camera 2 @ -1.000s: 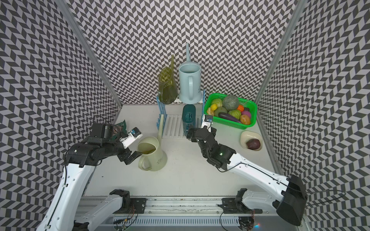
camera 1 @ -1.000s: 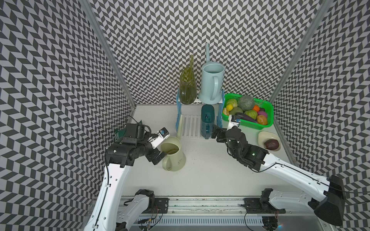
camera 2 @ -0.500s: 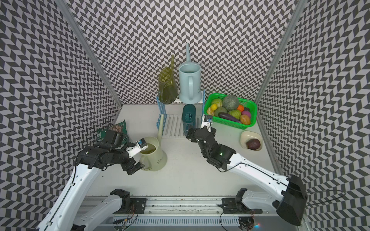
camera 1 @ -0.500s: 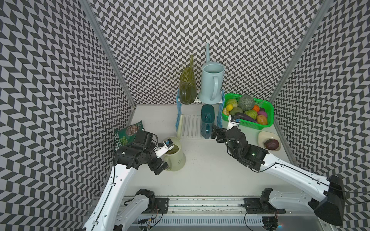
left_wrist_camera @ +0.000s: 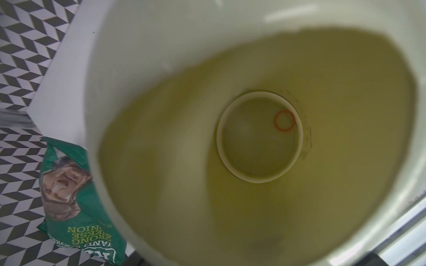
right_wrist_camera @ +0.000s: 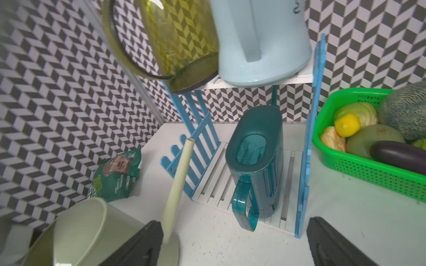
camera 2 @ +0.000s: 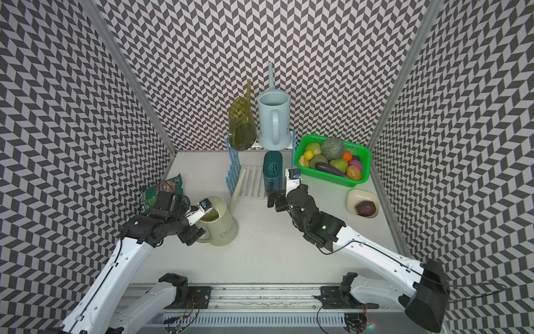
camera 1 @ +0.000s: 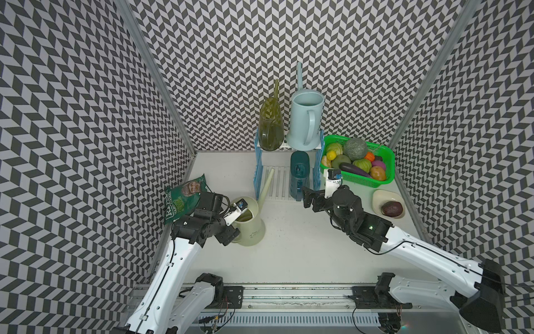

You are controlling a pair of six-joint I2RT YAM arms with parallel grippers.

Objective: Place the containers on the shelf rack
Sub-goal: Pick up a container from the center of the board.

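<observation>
The shelf rack holds three: olive can and pale blue can above, teal can below. The cream can stands on the tabletop beside it — judged the step in hand. The left gripper is at its rim, closure not discernible; the right gripper is wide open, empty. Next: secure grip, lift onto the lower shelf.

Both top views: left gripper fingertips buried against handle side of cream can, whether clamped on handle cannot be told; chip bag half covered by left arm; spout of teal can hidden

Left wrist view: can interior fills frame, rim blurred, gripper's own fingers only dark tips at bottom edge; small orange ring on can floor, nature unclear

Right wrist view: right gripper fingers only tips in frame; olive can and pale blue can upper parts cropped; green basket runs off frame
</observation>
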